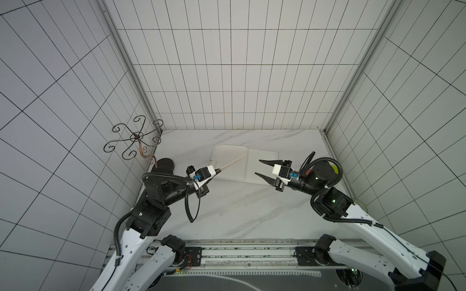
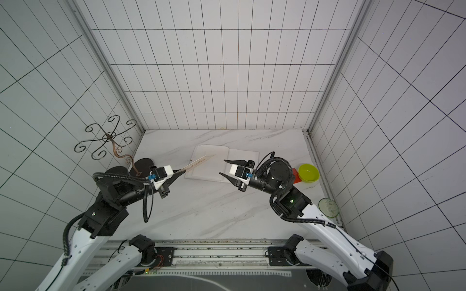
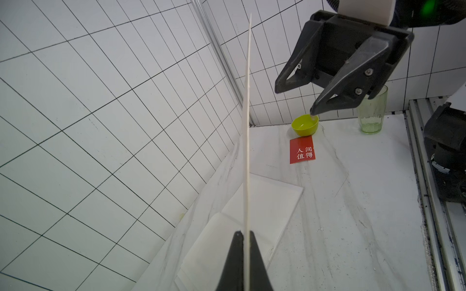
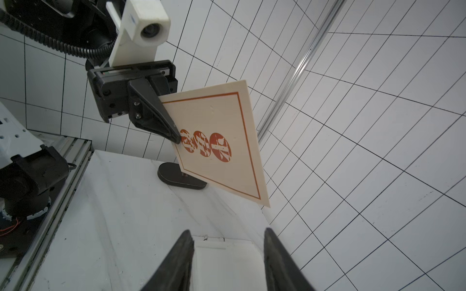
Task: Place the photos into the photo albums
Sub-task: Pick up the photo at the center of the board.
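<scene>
Evidently the left gripper (image 1: 218,171) pinches a cream card (image 1: 232,163) on edge above one page of the open album (image 1: 263,161), probably to lay it in. The right gripper (image 1: 257,167) hovers by the album's other page, jaws spread and empty.

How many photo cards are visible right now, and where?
2. One cream card is clamped in the left gripper, over the open album. One red card lies flat on the table next to the green bowl. More may be hidden from these views.
</scene>
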`<control>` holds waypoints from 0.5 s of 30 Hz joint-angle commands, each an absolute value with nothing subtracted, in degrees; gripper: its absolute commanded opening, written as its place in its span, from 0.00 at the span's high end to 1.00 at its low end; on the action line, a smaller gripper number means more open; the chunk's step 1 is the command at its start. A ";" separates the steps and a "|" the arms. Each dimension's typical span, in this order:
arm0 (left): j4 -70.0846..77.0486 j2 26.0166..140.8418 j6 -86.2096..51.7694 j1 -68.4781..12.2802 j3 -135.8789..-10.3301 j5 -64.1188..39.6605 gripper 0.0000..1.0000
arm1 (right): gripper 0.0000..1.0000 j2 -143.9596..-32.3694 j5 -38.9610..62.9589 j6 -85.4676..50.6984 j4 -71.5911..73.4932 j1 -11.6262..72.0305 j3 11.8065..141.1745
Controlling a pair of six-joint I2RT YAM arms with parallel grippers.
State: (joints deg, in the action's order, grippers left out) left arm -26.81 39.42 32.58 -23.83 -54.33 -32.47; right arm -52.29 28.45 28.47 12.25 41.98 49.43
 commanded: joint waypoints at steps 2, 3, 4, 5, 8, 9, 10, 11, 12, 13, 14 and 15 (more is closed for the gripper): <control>-31.84 40.10 40.84 -24.16 -55.89 -35.83 1.00 | 0.48 -49.23 29.88 35.95 12.24 41.58 49.42; -32.31 40.42 41.53 -24.22 -56.14 -35.91 1.00 | 0.47 -48.51 29.36 36.28 12.96 41.58 48.72; -32.64 40.82 41.82 -24.21 -56.37 -35.94 1.00 | 0.47 -48.05 29.18 36.34 13.85 41.58 48.26; -32.90 41.07 42.05 -24.26 -56.63 -35.80 1.00 | 0.47 -47.97 29.40 36.39 14.36 41.58 48.08; -33.96 41.92 43.31 -24.35 -57.04 -35.60 1.00 | 0.47 -49.37 31.30 37.27 13.70 41.62 48.86; -34.07 42.13 43.77 -24.42 -57.04 -35.32 1.00 | 0.47 -50.37 32.44 37.85 12.52 41.62 49.68; -34.15 42.31 44.14 -24.43 -57.04 -35.17 1.00 | 0.48 -51.34 33.56 38.05 11.53 41.58 50.47; -34.34 42.35 44.50 -24.52 -57.01 -35.02 1.00 | 0.48 -52.23 34.54 38.14 11.00 41.57 51.15; -34.58 42.54 44.88 -24.48 -57.02 -34.91 1.00 | 0.49 -53.19 35.73 38.07 10.68 41.59 51.76; -34.81 42.69 45.24 -24.58 -57.01 -34.83 1.00 | 0.49 -54.00 36.75 38.07 10.57 41.59 52.19; -35.05 42.73 45.47 -24.69 -56.95 -34.82 1.00 | 0.49 -54.66 37.51 38.12 10.58 41.65 52.54; -35.23 42.83 45.87 -24.86 -56.87 -34.76 1.00 | 0.49 -55.32 38.40 38.19 10.57 41.66 52.94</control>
